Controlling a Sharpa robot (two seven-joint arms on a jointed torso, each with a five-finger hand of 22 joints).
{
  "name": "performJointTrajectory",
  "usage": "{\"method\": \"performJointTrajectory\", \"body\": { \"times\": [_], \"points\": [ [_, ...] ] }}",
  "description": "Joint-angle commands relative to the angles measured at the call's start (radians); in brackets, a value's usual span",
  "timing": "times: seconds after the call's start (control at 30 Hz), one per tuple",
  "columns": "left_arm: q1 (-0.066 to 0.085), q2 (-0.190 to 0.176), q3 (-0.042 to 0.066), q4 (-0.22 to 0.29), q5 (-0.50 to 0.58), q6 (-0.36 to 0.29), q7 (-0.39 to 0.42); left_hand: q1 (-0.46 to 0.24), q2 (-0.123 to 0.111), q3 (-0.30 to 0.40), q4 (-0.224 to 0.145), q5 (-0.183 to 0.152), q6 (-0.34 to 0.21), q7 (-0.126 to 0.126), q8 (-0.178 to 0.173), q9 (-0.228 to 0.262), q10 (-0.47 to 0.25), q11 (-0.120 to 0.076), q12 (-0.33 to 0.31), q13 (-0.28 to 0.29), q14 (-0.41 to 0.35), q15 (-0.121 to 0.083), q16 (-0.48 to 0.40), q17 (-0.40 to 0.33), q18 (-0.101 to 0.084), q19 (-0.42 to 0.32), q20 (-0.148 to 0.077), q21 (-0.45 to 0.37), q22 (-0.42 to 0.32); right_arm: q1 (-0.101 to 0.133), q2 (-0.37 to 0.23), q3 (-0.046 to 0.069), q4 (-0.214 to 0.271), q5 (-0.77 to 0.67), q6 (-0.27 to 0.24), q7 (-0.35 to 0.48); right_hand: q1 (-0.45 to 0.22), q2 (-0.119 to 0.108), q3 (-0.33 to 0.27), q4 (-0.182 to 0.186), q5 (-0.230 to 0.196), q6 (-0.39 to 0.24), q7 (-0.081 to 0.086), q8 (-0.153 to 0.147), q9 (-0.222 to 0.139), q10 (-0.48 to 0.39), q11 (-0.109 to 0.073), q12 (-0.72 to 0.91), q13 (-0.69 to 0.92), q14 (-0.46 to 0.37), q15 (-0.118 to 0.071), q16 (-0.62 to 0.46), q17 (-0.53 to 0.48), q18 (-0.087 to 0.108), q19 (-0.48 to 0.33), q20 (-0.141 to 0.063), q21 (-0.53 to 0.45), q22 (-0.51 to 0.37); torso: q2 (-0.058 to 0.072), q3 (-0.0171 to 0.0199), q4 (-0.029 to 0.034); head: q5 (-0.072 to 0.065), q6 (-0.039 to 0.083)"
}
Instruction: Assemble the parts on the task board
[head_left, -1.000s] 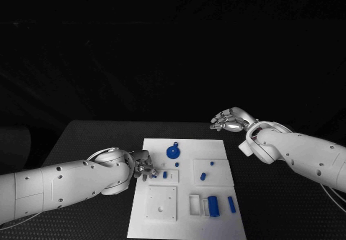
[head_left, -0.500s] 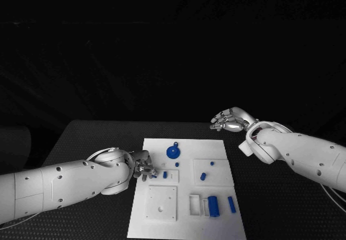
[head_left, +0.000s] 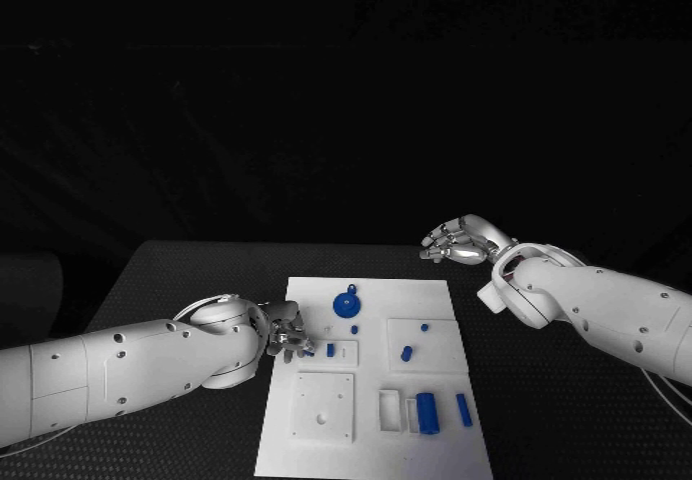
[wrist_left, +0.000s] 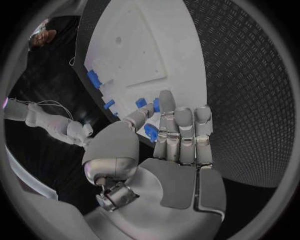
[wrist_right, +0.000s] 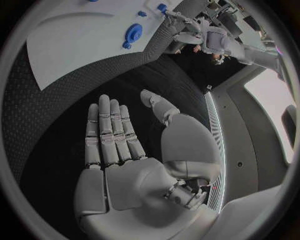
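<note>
Risk sits mainly with the left robot hand (head_left: 284, 335), which is at the left edge of the task board (head_left: 368, 450). In the left wrist view its fingers (wrist_left: 181, 131) stand close together and a small blue part (wrist_left: 150, 132) shows against them and the thumb. I judge it is pinched there, but the hold looks shallow. If the part is tilted when it meets its seat, it may jam or slip out and roll off the board onto the bench (head_left: 188, 270). The hand is also near a small blue peg (head_left: 330, 350), so a careless move could knock it.

The right robot hand (head_left: 459, 241) hovers beyond the far right corner of the board, over the bench. Its fingers (wrist_right: 111, 131) are flat and straight with nothing in them.

Other blue parts lie on the board: a round disc (head_left: 346, 303) near the far edge, and a cylinder (head_left: 427, 408) near the front.

Which recess the held part belongs to is hard to make out, and its shape is mostly covered by the fingers.
</note>
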Motion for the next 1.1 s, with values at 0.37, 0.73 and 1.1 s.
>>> {"method": "performJointTrajectory", "body": {
  "times": [0.37, 0.73, 1.1],
  "points": [
    [-0.004, 0.000, -0.003, -0.005, -0.031, 0.036, -0.015, 0.011, 0.008, 0.041, -0.036, 0.010, 0.011, 0.001, 0.004, 0.001, 0.001, -0.005, 0.006, 0.002, 0.028, -0.031, 0.005, 0.003, 0.005, 0.005, -0.133, 0.005, 0.002, 0.000, 0.001, 0.000, 0.002, -0.007, 0.011, 0.011, -0.008, 0.002, -0.004, 0.001, 0.003, -0.006, -0.001, 0.006, -0.002, 0.005, 0.001, 0.005, -0.002, -0.005, 0.003, -0.007, 0.002, -0.006, -0.004, 0.004, -0.006, 0.002, 0.000, 0.0001, 0.0002, 0.000, -0.001],
    [-0.004, 0.012, -0.003, -0.002, -0.017, 0.037, -0.010, 0.005, 0.003, 0.037, -0.034, 0.010, 0.021, -0.002, 0.009, 0.001, 0.011, -0.006, 0.011, 0.006, 0.034, -0.032, 0.010, 0.006, 0.005, 0.009, -0.133, 0.008, 0.005, 0.000, 0.000, 0.000, 0.003, -0.007, 0.010, 0.011, -0.006, 0.003, -0.002, 0.001, 0.010, -0.006, -0.001, 0.006, -0.002, 0.005, 0.001, 0.006, -0.004, -0.005, 0.003, -0.007, 0.003, -0.006, -0.003, 0.005, -0.008, 0.003, 0.000, 0.0006, -0.0001, -0.001, -0.002],
    [-0.004, 0.032, -0.003, -0.015, -0.017, 0.049, -0.010, -0.005, 0.009, 0.033, -0.031, 0.017, 0.036, -0.008, 0.017, 0.002, 0.027, -0.010, 0.019, 0.014, 0.043, -0.034, 0.023, 0.013, 0.007, 0.015, -0.136, 0.013, 0.011, 0.000, -0.001, 0.000, 0.004, -0.007, 0.011, 0.011, -0.006, 0.002, -0.001, 0.001, 0.018, -0.006, -0.001, 0.007, -0.003, 0.005, 0.001, 0.006, -0.005, -0.005, 0.003, -0.008, 0.003, -0.006, -0.003, 0.005, -0.009, 0.004, 0.001, 0.0010, -0.0017, -0.001, -0.003]
  ]
}}
